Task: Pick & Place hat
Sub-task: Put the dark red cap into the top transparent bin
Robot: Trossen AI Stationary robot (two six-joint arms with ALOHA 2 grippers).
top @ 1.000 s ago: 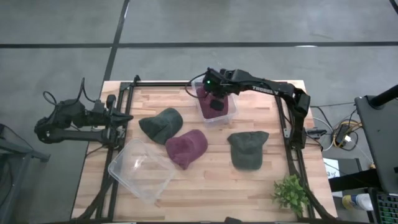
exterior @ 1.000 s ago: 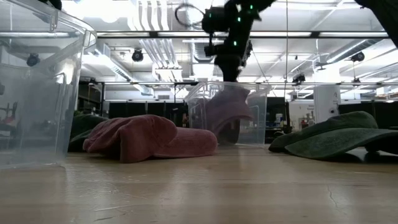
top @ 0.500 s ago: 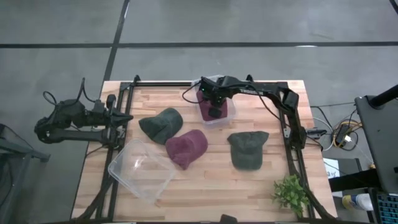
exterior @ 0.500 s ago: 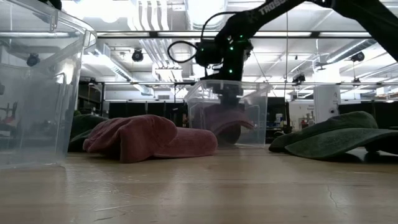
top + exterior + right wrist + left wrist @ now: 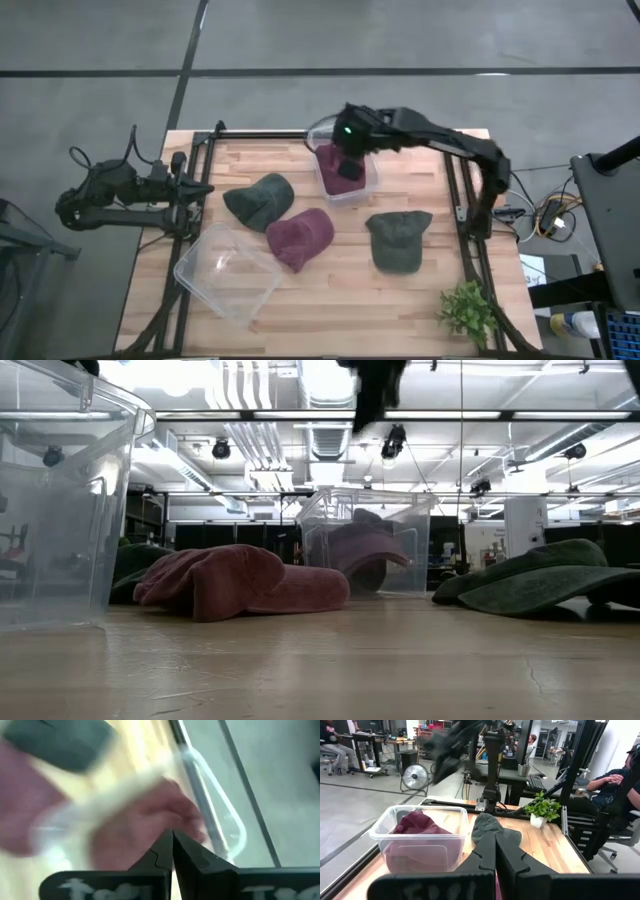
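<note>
The right claw [image 5: 347, 150], fingers shut on nothing, has lifted clear of the clear bin [image 5: 368, 185] (a moment ago it was pressing down inside), leaving the maroon hat [image 5: 333, 160] in it, so this placement looks done.

A robotics laboratory set in a large open industrial hall. A butcher-block worktop [image 5: 330, 290] edged by a black metal frame [image 5: 467, 215] stands on a grey concrete floor [image 5: 300, 40] marked with dark lines. Overhead run exposed ducts [image 5: 325, 445], pipes and strip lights [image 5: 250, 415]. Beyond the left tool [image 5: 495, 855] stand desks with equipment [image 5: 375, 742], a floor fan [image 5: 414, 776], black upright posts [image 5: 575, 760], and seated people on office chairs [image 5: 615, 785]. A small potted plant [image 5: 466, 310] sits at a worktop corner, well apart from both tools; loose cables [image 5: 545, 212] trail beside the frame.
</note>
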